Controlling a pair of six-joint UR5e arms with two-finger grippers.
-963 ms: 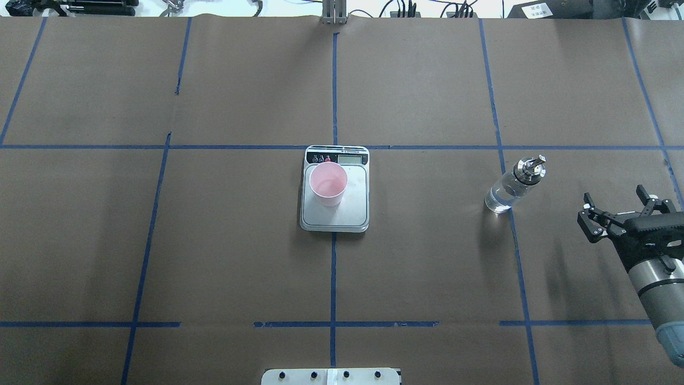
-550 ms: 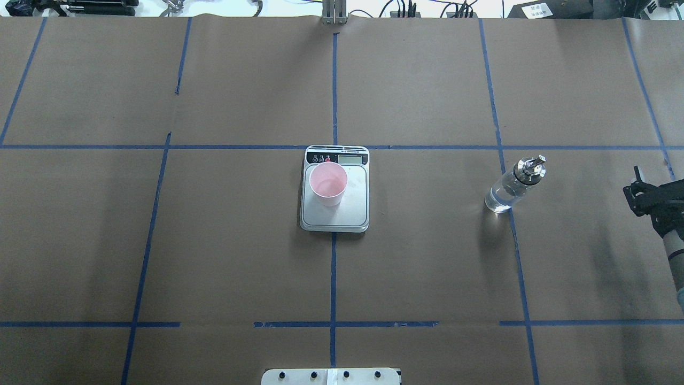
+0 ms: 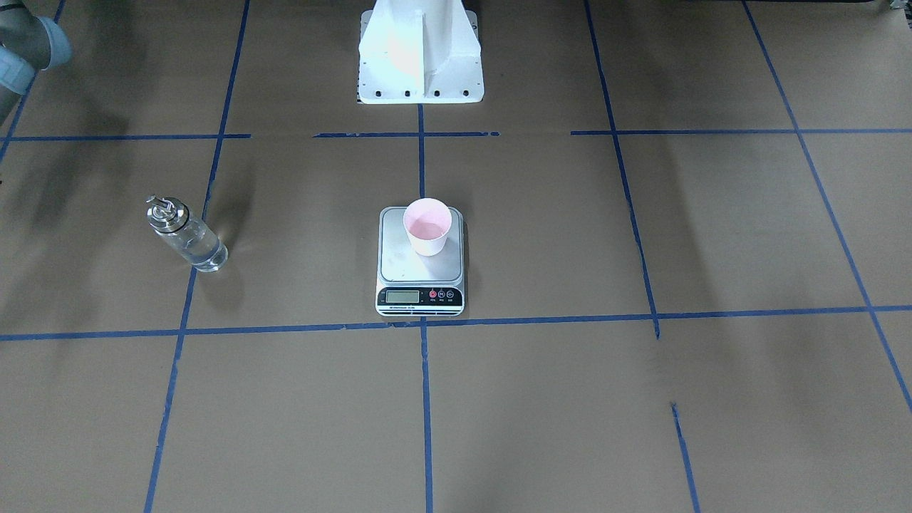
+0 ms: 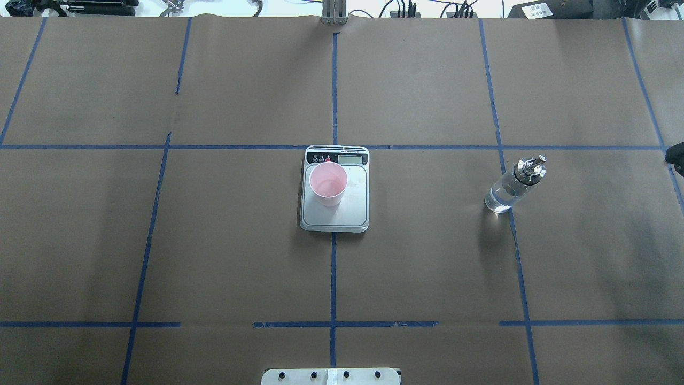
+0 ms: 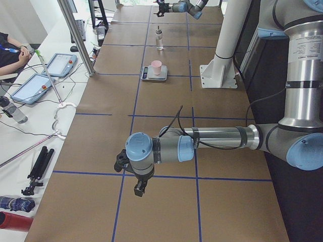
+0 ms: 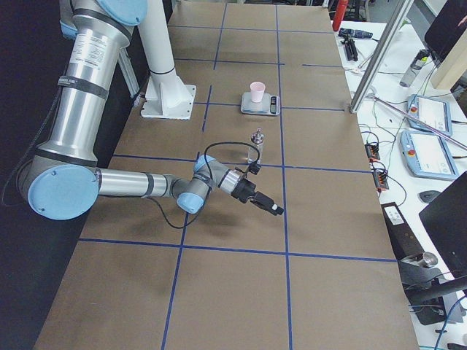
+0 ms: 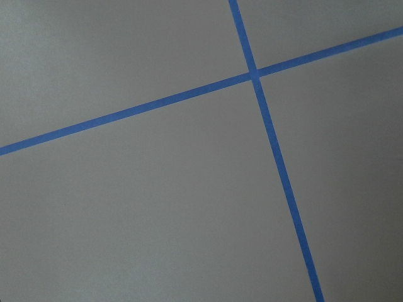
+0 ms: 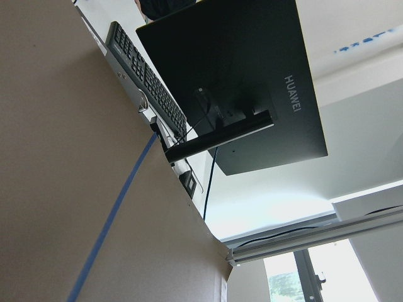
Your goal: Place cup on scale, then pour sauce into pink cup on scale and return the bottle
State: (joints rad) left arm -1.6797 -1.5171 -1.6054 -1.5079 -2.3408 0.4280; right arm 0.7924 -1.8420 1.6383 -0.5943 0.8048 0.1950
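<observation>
The pink cup (image 4: 328, 183) stands upright on the rear part of the silver scale (image 4: 342, 216) at the table's middle; it also shows in the front view (image 3: 427, 226). The clear bottle (image 4: 512, 185) with its metal spout stands upright by a blue tape line, well right of the scale, held by nothing; clear sauce (image 4: 497, 201) fills its lower part. Only a dark sliver of my right gripper (image 4: 676, 158) shows at the overhead view's right edge, far from the bottle; it is open. My left gripper (image 5: 140, 187) hangs high over bare table far from everything; it is open.
The robot's white base (image 3: 420, 53) stands at the near table edge behind the scale. Blue tape lines grid the brown paper. Tablets, cables and a monitor lie on the side bench (image 6: 427, 146) beyond the table's far edge. A person (image 5: 10, 50) sits there.
My right arm has drawn back to the right and almost left the overhead view; its gripper was open beside the bottle one second ago. Cup, scale and bottle have not moved.
</observation>
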